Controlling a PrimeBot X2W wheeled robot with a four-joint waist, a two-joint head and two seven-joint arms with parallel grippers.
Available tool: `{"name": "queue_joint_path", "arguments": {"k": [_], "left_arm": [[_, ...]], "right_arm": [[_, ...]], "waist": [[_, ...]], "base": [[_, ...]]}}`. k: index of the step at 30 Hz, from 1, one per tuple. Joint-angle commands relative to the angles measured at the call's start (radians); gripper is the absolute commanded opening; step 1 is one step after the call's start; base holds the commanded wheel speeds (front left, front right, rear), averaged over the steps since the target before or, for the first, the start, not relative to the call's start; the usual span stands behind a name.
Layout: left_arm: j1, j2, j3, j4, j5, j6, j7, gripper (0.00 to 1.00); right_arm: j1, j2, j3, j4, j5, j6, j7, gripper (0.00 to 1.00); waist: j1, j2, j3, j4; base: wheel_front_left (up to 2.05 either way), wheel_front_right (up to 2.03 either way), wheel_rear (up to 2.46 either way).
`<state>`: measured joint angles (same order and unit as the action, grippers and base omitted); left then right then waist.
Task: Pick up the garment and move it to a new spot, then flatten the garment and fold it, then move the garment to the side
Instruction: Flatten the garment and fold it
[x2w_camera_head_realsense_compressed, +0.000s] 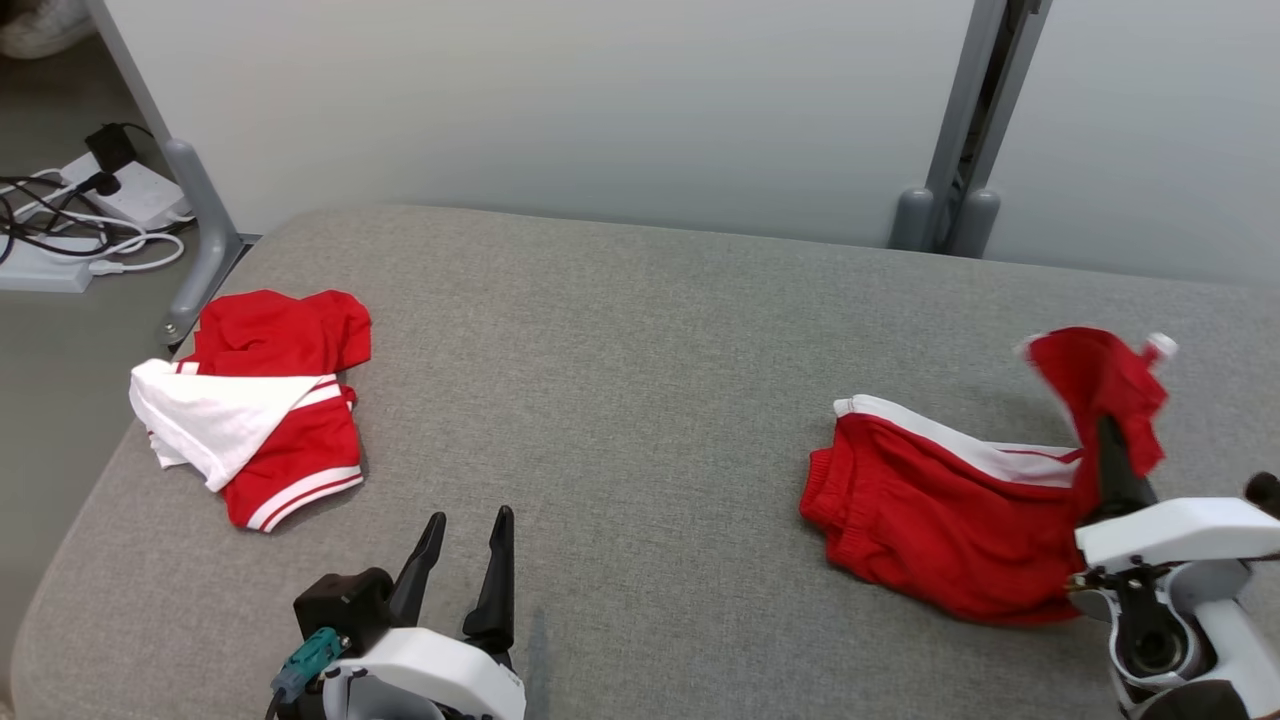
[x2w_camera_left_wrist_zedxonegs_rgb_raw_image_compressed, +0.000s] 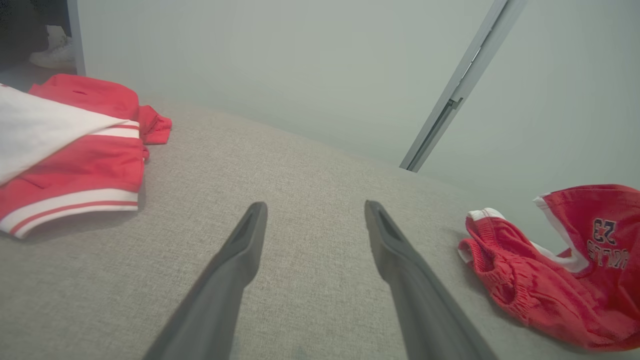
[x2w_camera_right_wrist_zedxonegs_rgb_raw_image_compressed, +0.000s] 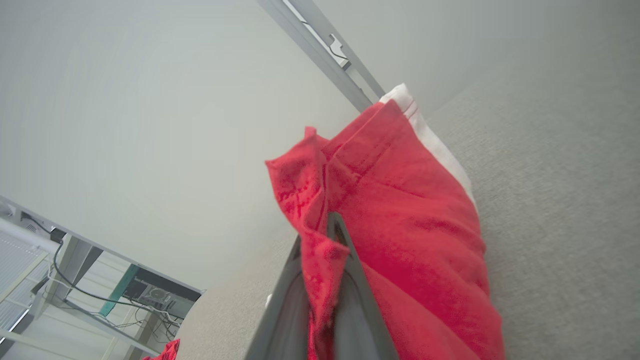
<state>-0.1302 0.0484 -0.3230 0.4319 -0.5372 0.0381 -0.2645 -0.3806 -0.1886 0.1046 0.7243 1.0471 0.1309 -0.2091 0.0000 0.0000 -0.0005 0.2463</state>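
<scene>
Our right pincer (x2w_camera_head_realsense_compressed: 1107, 428) is shut tight on one corner of the red garment (x2w_camera_head_realsense_compressed: 930, 510). It holds that corner up above the desk (x2w_camera_head_realsense_compressed: 620, 400), and the cloth is pinched between the two dark fingers. In the right wrist view the red cloth (x2w_camera_right_wrist_zedxonegs_rgb_raw_image_compressed: 400, 210) is squeezed between the fingertips of the right pincer (x2w_camera_right_wrist_zedxonegs_rgb_raw_image_compressed: 332, 222), with a white strip along its far edge.

The rest of the garment lies crumpled on the desk near the right edge, with its stretchy band pointing toward the middle. From the left wrist we see dark letters and numbers printed on the lifted part (x2w_camera_left_wrist_zedxonegs_rgb_raw_image_compressed: 530, 285).

Our left pincer (x2w_camera_head_realsense_compressed: 470, 520) is wide open with nothing in it. It sits by the front edge of the desk, left of the middle and well apart from the red garment.

A second red and white garment (x2w_camera_head_realsense_compressed: 270, 400) lies folded near the far left corner.

The desk has a soft grey cloth top with round corners. Behind it is a pale wall (x2w_camera_head_realsense_compressed: 600, 100) with a grey post (x2w_camera_head_realsense_compressed: 960, 130). On the floor to the left are a white power strip (x2w_camera_head_realsense_compressed: 130, 190) and some cables.
</scene>
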Motion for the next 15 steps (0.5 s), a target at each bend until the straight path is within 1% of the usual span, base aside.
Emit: {"name": "queue_joint_path", "arguments": {"k": [1,4,7,10,15], "left_arm": [[0.009,0.004,0.002,0.001,-0.001,0.002,-0.001,1.00],[0.010,0.004,0.002,0.003,-0.001,0.000,-0.001,1.00],[0.008,0.004,0.001,0.005,-0.002,0.000,-0.001,1.00],[0.003,0.004,-0.001,0.007,-0.003,0.000,-0.002,1.00],[-0.003,0.004,-0.005,0.007,-0.007,0.003,-0.001,1.00]], "right_arm": [[0.011,0.001,0.011,-0.021,0.005,0.000,0.001,0.00],[0.024,0.018,0.057,-0.098,0.028,0.000,0.008,0.00],[0.031,0.031,0.098,-0.148,0.050,0.000,0.016,0.00],[0.029,0.039,0.128,-0.150,0.056,0.000,0.022,0.00],[0.011,0.048,0.181,-0.108,0.036,0.000,0.024,0.00]], "waist": [[0.0000,0.0000,0.000,0.005],[0.0000,0.0000,0.004,0.018],[0.0000,0.0000,0.009,0.031],[0.0000,0.0000,0.014,0.045],[0.0000,0.0000,0.019,0.066]], "base": [[0.00,0.00,0.00],[0.00,0.00,0.00],[0.00,0.00,0.00],[0.00,0.00,0.00],[0.00,0.00,0.00]]}}
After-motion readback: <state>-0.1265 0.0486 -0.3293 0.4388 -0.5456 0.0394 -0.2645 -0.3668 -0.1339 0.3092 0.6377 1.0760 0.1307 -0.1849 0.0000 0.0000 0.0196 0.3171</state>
